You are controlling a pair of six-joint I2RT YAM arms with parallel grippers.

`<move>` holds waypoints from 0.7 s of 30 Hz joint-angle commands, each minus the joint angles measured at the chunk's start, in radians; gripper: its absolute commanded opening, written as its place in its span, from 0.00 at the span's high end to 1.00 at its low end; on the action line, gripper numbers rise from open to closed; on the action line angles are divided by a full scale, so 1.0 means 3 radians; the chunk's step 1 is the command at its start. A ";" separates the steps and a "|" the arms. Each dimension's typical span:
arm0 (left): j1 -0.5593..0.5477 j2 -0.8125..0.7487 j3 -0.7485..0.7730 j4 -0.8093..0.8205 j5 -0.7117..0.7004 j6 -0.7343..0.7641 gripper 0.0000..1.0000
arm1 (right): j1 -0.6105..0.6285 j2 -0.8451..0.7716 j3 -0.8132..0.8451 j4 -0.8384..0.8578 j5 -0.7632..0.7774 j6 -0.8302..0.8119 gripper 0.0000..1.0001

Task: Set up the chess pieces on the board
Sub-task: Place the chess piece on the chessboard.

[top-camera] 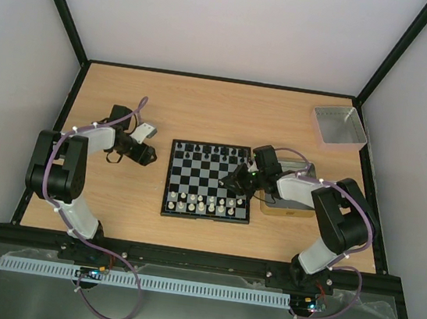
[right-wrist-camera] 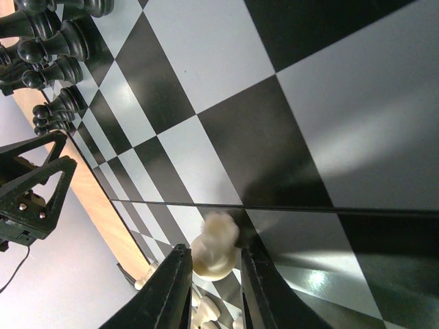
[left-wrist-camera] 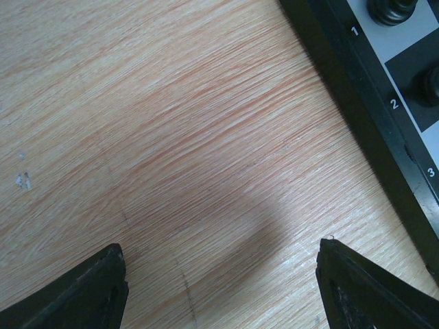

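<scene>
The checkered board (top-camera: 204, 218) lies mid-table. Black pieces (top-camera: 206, 152) line its far rows and white pieces (top-camera: 204, 202) its near rows. My right gripper (top-camera: 236, 182) is over the board's right side. In the right wrist view it (right-wrist-camera: 214, 249) is shut on a cream piece (right-wrist-camera: 219, 233) just above the squares (right-wrist-camera: 226, 48), with black pieces (right-wrist-camera: 48, 41) at the top left and white pieces (right-wrist-camera: 206, 312) below. My left gripper (top-camera: 148, 155) is open and empty over bare wood left of the board. Its wrist view shows the board's rim (left-wrist-camera: 357, 103) and black pieces (left-wrist-camera: 394, 8).
A grey metal tray (top-camera: 339, 125) sits at the back right corner. A tan-rimmed tray (top-camera: 290, 209) lies right of the board, partly under my right arm. White walls enclose the table on three sides.
</scene>
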 commanded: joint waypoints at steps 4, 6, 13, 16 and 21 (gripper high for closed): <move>0.0004 0.0287 -0.0174 -0.0371 -0.0212 -0.0085 0.24 | -0.0018 0.0060 0.0059 -0.0132 0.0052 -0.0024 0.79; 0.0004 0.0291 -0.0173 -0.0373 -0.0212 -0.0085 0.24 | -0.0018 0.0053 0.0084 -0.0162 0.0057 -0.0041 0.79; 0.0009 0.0283 -0.0175 -0.0371 -0.0203 -0.0080 0.24 | -0.0018 0.0084 0.0350 -0.0580 0.0287 -0.0338 0.79; 0.0014 0.0278 -0.0173 -0.0372 -0.0193 -0.0072 0.24 | -0.0018 0.0062 0.0602 -0.1106 0.0579 -0.0638 0.79; 0.0019 0.0267 -0.0182 -0.0380 -0.0174 -0.0065 0.24 | 0.0020 -0.0063 0.0865 -0.1645 0.0831 -0.0952 0.79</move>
